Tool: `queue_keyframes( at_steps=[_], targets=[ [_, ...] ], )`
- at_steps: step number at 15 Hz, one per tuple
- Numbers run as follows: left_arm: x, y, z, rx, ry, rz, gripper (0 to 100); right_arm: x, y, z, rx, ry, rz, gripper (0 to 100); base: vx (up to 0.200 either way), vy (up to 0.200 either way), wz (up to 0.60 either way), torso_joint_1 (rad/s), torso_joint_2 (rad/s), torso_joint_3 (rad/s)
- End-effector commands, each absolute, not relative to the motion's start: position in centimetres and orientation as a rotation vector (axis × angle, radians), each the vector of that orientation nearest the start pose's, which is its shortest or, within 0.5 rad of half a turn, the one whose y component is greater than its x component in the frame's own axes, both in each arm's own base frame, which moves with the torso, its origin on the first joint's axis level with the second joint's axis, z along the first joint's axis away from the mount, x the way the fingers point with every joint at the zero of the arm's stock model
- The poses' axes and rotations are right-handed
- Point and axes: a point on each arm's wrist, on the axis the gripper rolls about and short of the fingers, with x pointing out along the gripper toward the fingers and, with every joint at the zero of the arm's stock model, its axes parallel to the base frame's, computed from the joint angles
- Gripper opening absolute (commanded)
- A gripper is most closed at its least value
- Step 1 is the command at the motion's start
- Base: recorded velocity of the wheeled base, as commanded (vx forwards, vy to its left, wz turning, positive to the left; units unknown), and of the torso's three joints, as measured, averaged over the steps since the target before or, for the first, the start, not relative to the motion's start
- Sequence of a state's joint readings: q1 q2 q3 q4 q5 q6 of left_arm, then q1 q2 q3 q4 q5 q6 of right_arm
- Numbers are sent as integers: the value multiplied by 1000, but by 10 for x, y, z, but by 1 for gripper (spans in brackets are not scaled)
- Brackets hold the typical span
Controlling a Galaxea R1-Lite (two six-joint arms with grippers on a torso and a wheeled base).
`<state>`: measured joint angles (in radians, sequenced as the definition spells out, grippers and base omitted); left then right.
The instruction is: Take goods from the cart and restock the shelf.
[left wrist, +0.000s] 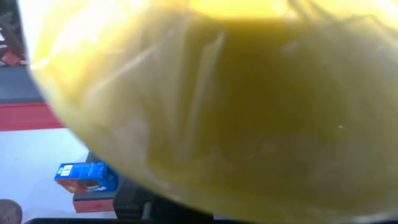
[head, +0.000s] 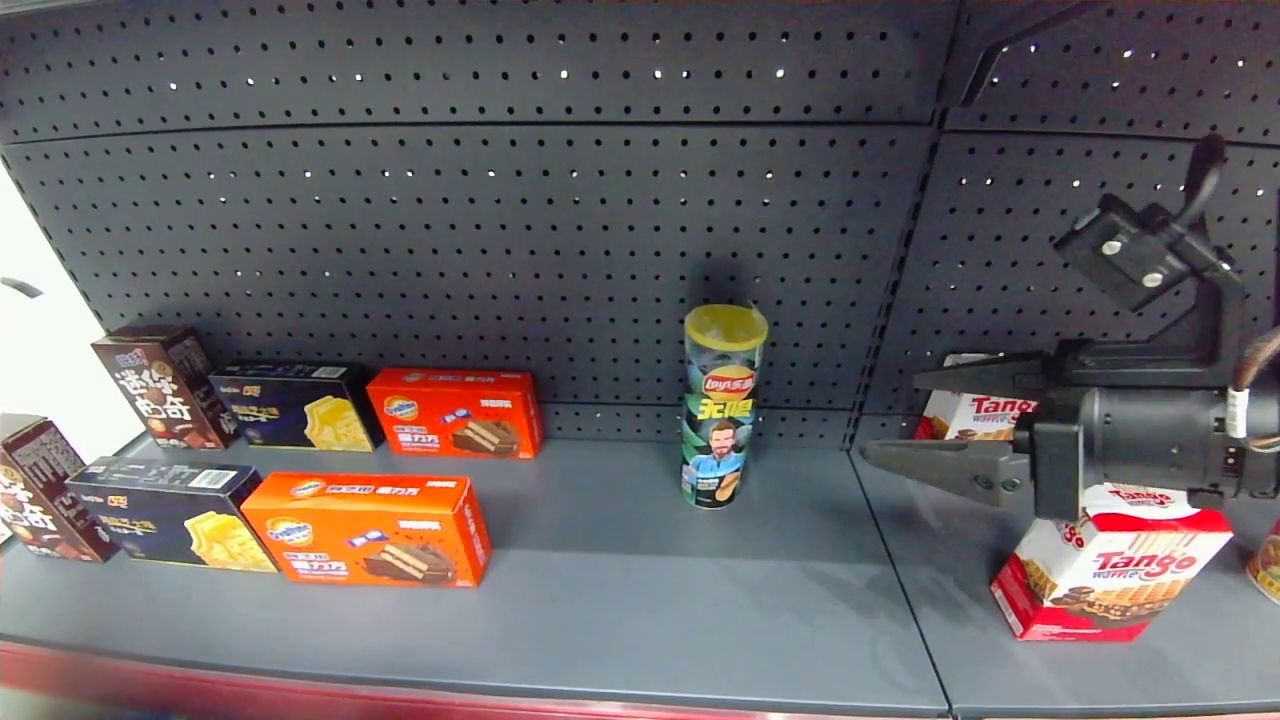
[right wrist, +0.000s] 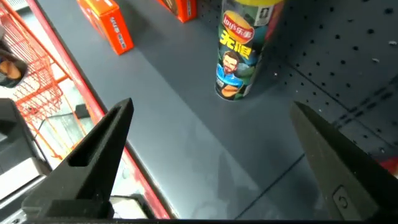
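- Dark grey shelf [head: 640, 600] with a pegboard back [head: 500, 220], in the head view: a chip can [head: 722, 410] with a yellow lid stands upright near the middle, close to the back and apart from everything else.
- To the robot's left of the can lie two rows of boxes, among them an orange box [head: 370, 528] near the shelf's front edge. To the can's right stands a red-and-white wafer box [head: 1110, 575].
- The right gripper [head: 893, 418] hangs above that wafer box, its jaws spread wide and empty, tips pointing toward the can. The can lies to the robot's left of the jaws and well apart, its long axis vertical, across the line of the jaws. The right arm is the nearer one to it.
- Left wrist view: a blurred yellow, translucent thing [left wrist: 236, 106] sits right against the camera; what it is, and whether the left arm holds it, cannot be told. Below it a blue box [left wrist: 87, 176] lies on a pale floor.
- Right wrist view: the right gripper [right wrist: 211, 106] shows both jaws far apart with bare shelf between them. The chip can [right wrist: 242, 53] stands beyond the tips, nearly centred on the gap. The red wire cart [right wrist: 37, 81] shows past the shelf's front edge.
- The can looks like the next item to grasp.
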<state>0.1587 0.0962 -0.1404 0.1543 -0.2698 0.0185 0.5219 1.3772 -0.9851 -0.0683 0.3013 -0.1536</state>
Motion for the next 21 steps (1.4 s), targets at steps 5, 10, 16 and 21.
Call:
queue_keyframes(
  at_steps=[5, 10, 16, 21],
  targets=[
    [-36, -12, 116, -15, 144, -137, 0, 234, 143, 243, -197, 328, 814, 100, 0, 0, 0, 0, 0, 0],
    [-43, -13, 123, -24, 177, -139, 0, 277, 168, 232, -190, 311, 822, 100, 0, 0, 0, 0, 0, 0],
    [-42, -13, 121, -30, 184, -166, 0, 298, 177, 218, -185, 311, 830, 100, 0, 0, 0, 0, 0, 0],
    [-42, -13, 120, -30, 186, -166, 0, 315, 180, 207, -182, 319, 823, 100, 0, 0, 0, 0, 0, 0]
  ],
)
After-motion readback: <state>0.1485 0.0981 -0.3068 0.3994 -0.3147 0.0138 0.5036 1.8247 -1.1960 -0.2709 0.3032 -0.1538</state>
